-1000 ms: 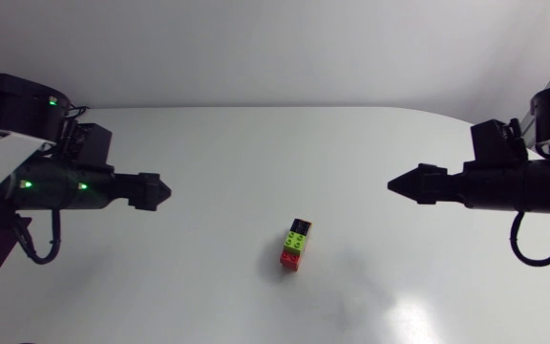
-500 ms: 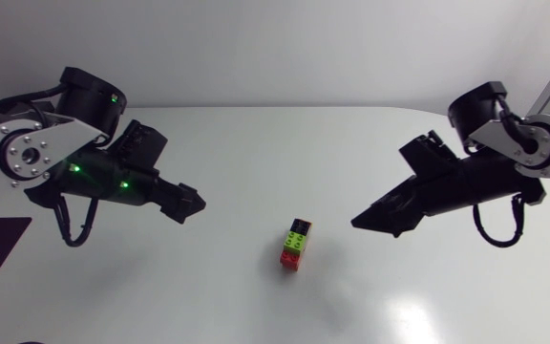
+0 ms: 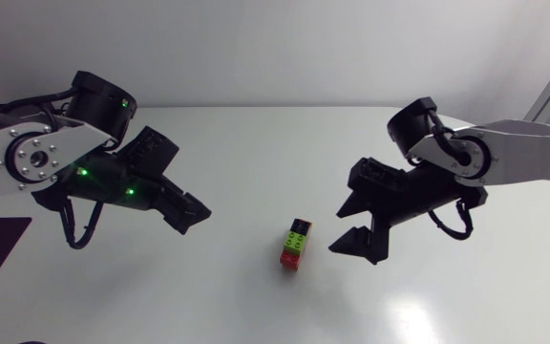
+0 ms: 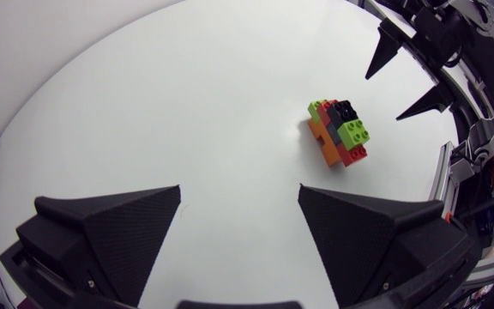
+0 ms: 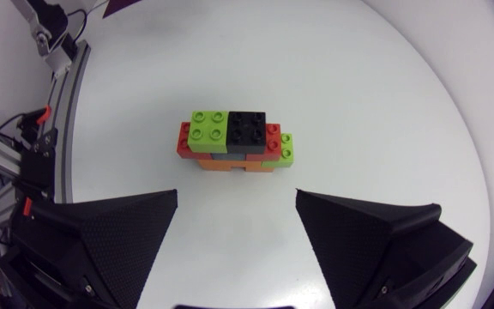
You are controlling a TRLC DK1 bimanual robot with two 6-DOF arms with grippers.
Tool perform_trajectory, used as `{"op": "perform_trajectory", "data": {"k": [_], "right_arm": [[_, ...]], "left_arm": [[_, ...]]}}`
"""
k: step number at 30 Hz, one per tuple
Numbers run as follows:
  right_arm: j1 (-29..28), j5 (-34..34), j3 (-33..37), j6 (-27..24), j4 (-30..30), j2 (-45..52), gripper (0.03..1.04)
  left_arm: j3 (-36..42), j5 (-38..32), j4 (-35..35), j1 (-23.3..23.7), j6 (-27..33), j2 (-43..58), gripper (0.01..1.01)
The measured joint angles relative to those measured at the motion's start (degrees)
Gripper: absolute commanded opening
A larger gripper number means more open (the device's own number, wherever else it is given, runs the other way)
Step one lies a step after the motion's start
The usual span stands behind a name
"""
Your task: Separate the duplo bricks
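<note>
Approach step, nothing grasped: left gripper and right gripper spread wide and empty (flanking, not touching) beside the brick stack just below frame centre; next, probably clamp opposite ends and pull apart.

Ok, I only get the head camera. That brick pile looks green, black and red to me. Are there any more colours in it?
Observer: Yes. The right wrist view shows orange bricks at the base of the brick stack, under the others.
Child: Is anything else hiding in there?
Observer: A dark grey piece sits just above the orange, below the green and black bricks.
Child: Are my left jaws open?
Observer: Yes. The left wrist view shows the left jaws wide apart with nothing between them, and the stack lies ahead of them on the table.
</note>
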Motion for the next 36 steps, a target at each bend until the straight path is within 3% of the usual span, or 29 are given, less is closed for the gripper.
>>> {"op": "perform_trajectory", "data": {"k": [6, 15, 19, 28, 36], "right_arm": [[2.9, 2.5, 0.5, -9.9, 0.7, 0.0, 1.00], [4.5, 3.7, 12.9, -27.9, -11.3, 6.6, 0.99], [7.1, 4.9, 17.1, -35.0, -17.0, 10.8, 0.95], [13.7, 13.9, 20.2, -44.4, -18.3, 15.0, 0.95], [15.1, 19.6, 24.7, -51.2, -16.8, 21.2, 0.95]], "left_arm": [[0.0, 0.0, 0.0, 0.0, 1.5, 0.0, 0.962], [-1.9, 0.0, 0.1, -0.2, 4.5, 0.0, 0.964], [-2.9, 0.0, 0.1, -1.1, 5.4, 0.0, 0.964], [-2.9, -1.6, 0.2, -2.0, 7.3, 0.1, 0.964], [-2.9, -2.9, 1.4, -2.3, 7.9, 0.1, 0.964]]}}
